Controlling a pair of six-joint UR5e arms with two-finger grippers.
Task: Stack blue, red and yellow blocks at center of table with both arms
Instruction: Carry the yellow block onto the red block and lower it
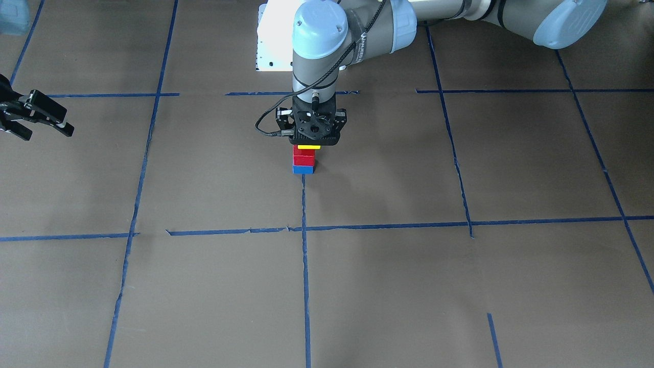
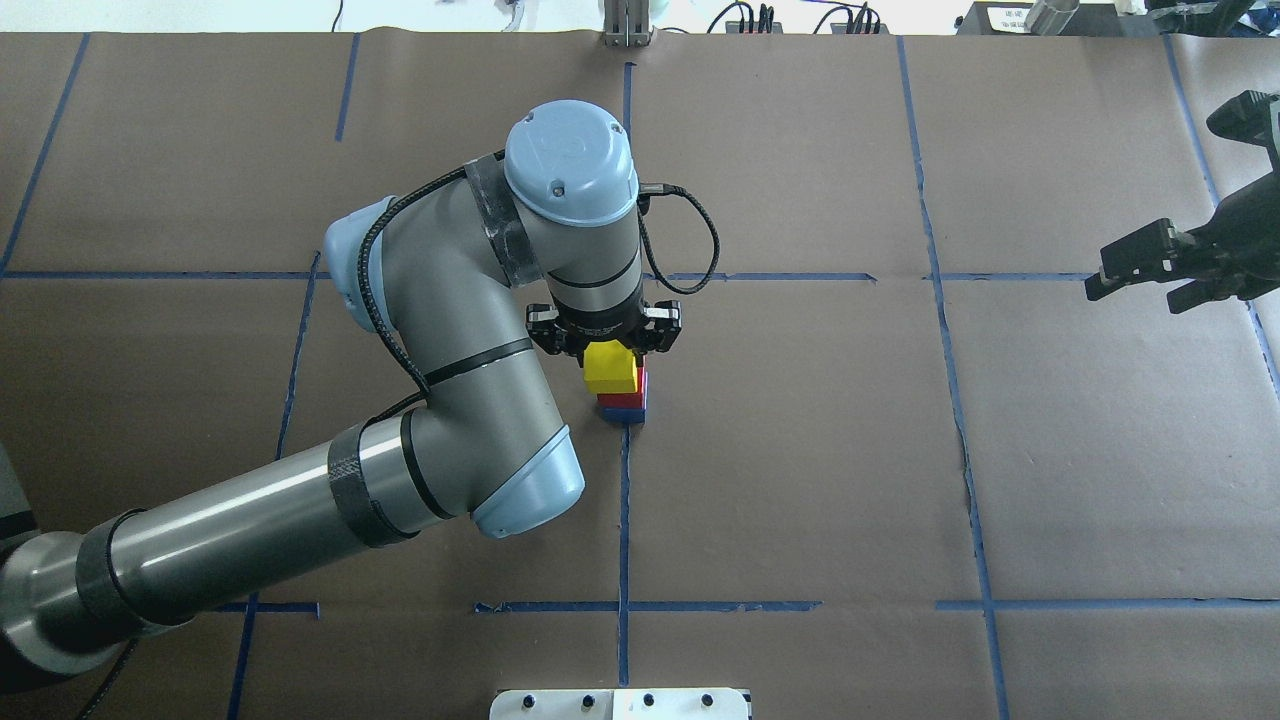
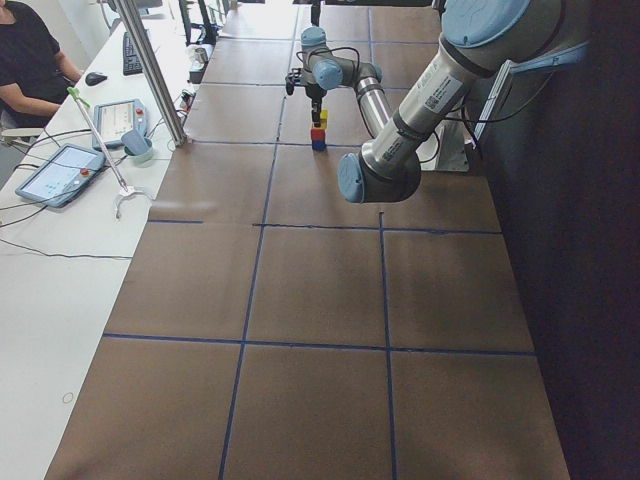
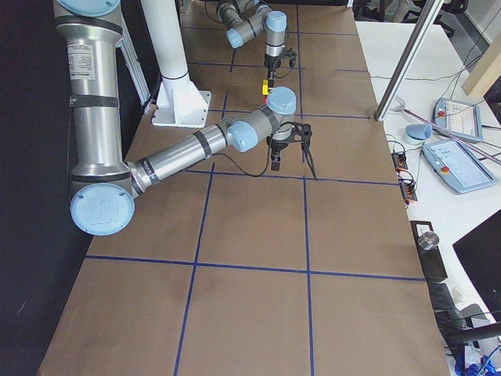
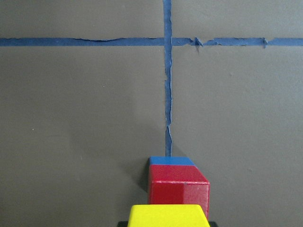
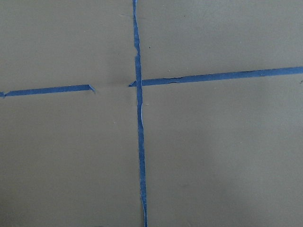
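Brown paper table (image 1: 409, 286) gridded with blue tape (image 1: 305, 266). Left gripper (image 1: 311, 139) pinches yellow block (image 2: 612, 366) over red block (image 1: 304, 155) on blue block (image 1: 303, 169), at centre. Right gripper (image 2: 1135, 290) spread, well apart. White desk (image 3: 60, 240) with tablets (image 3: 58, 170) alongside.

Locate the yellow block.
In the overhead view, the yellow block is at table centre in the left gripper, directly over the red block and blue block.

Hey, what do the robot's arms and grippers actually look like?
The left arm and right arm are round grey tubes with pale blue joint caps and black bands. A black cable loops from the left arm's wrist. The left gripper and right gripper are black and two-fingered.
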